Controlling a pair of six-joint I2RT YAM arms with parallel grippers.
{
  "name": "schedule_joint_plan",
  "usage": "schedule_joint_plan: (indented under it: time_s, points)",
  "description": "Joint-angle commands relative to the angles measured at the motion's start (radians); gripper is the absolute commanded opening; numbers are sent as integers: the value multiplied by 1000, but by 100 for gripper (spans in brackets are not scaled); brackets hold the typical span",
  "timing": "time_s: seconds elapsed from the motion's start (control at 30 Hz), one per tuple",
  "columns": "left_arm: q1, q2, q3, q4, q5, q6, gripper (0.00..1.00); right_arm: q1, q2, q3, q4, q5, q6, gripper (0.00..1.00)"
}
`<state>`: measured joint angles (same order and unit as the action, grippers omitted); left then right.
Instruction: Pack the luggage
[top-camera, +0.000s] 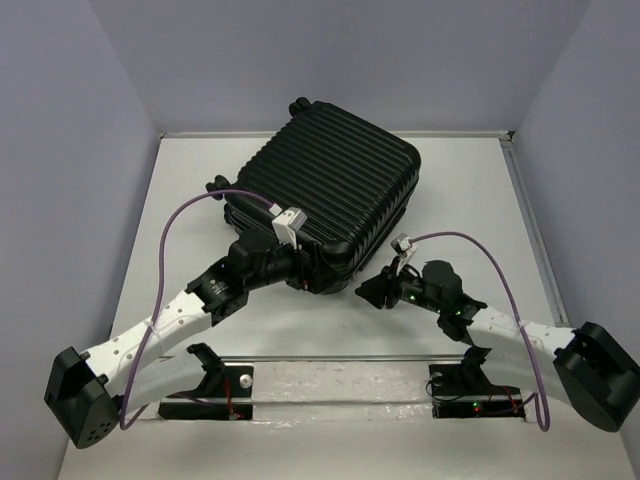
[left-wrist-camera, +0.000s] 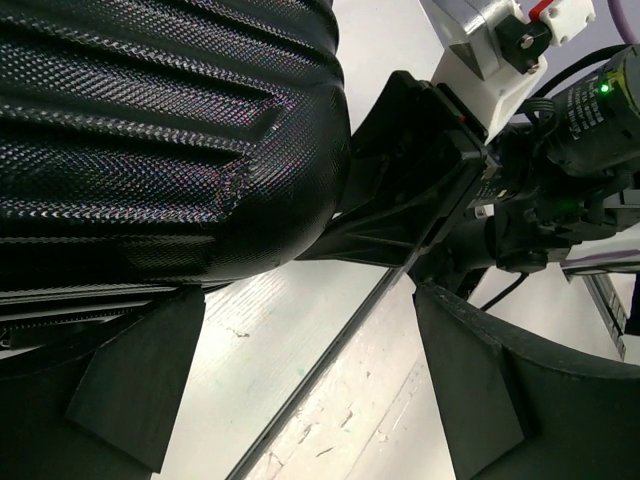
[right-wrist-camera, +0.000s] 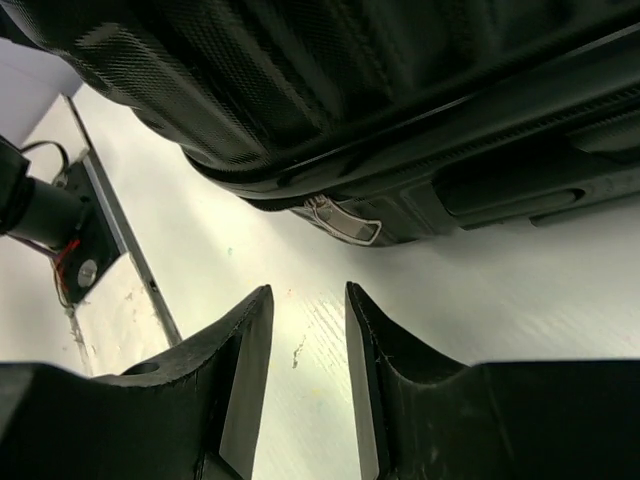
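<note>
- Left gripper (left-wrist-camera: 310, 305): matte black fingers spread wide with nothing between them, right at the rounded near corner of the luggage (top-camera: 325, 185).
- Right gripper (right-wrist-camera: 307, 290): fingers (right-wrist-camera: 245, 360) nearly together with a narrow gap, empty, low over the table (top-camera: 470, 200) just in front of the zipper seam.
- Luggage: closed, lying flat mid-table toward the back, turned at an angle.
- Shell: glossy black hard plastic, parallel ribbed ridges, fine woven-look embossing, rounded corners, small black wheels (top-camera: 300, 103) at the far end.
- Zipper pull (right-wrist-camera: 345, 222): silver metal loop on the seam.
- Table: white, matte, lightly scuffed.
- Writing: can't make out any.
</note>
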<state>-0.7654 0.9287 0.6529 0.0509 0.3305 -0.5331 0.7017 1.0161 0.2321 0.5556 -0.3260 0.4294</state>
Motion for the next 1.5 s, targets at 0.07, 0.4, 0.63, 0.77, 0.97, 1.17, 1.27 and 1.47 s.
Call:
schedule_joint_plan:
  time_s: [0.07,0.4,0.63,0.77,0.97,1.17,1.27,1.47]
  points:
    - [-8,18,27,95,-21,-4,99,19,125,87,201,126,-101,42]
    - [-12,33,25,96,-28,-5,99,28,265,107,305,134,-138,42]
    - [-14,42,33,98,-30,-8,99,28,299,107,371,149,-112,28]
    - [-15,50,36,98,-33,-11,99,28,294,101,394,162,-104,25]
    - [-15,53,34,107,-41,-18,99,38,291,69,429,199,-83,7]
    - [-15,87,73,168,-64,-56,99,177,256,33,396,275,-49,7]
    - [-15,117,106,226,-88,-86,99,312,219,26,315,382,-32,7]
    - [-15,192,221,225,-152,-90,99,602,213,70,117,595,0,7]
